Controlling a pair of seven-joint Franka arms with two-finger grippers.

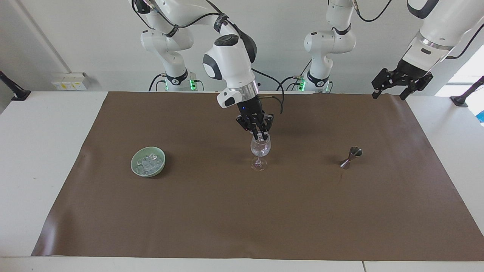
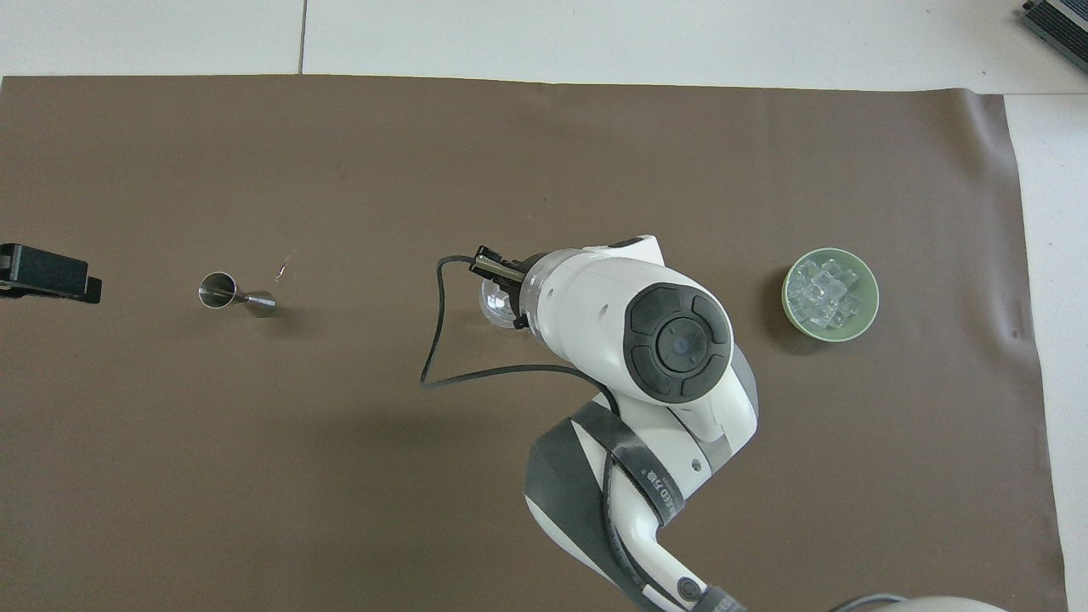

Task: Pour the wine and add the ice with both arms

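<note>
A clear stemmed wine glass [image 1: 260,149] stands mid-mat; in the overhead view only its rim [image 2: 493,303] shows beside the right wrist. My right gripper [image 1: 261,137] is at the glass's mouth, tips just inside the rim, shut on a small piece of ice. More ice [image 1: 149,163] [image 2: 820,293] fills the pale green bowl [image 1: 133,162] [image 2: 872,299] toward the right arm's end. My left gripper [image 1: 391,91] [image 2: 47,274] waits open and raised over the mat's edge at the left arm's end. No wine is visible.
A small metal jigger [image 1: 350,156] [image 2: 236,294] stands on the brown mat [image 1: 242,219] between the glass and the left arm's end. The right arm's cable [image 2: 438,340] loops over the mat beside the glass.
</note>
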